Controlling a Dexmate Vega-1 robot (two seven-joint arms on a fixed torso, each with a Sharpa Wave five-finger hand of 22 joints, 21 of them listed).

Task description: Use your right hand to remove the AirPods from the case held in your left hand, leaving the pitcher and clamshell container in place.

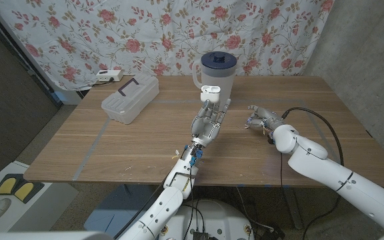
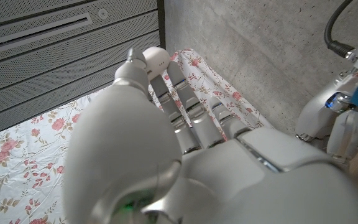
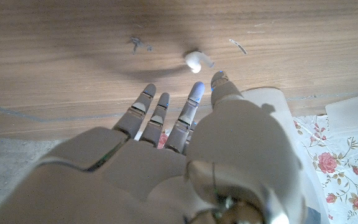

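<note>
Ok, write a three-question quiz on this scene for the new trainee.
1. True or false: the left hand holds the white case up.
2. The earbud on the table lies by: A) the right hand B) the container C) the pitcher
3. Fill in: the pitcher's lid is ___.

Key: 1 true; 2 A; 3 dark blue.

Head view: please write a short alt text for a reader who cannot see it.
The left hand holds a white earbud case up at mid-table, before a pitcher. The right hand is low over the wooden table; a clear lidded container sits far left.
</note>
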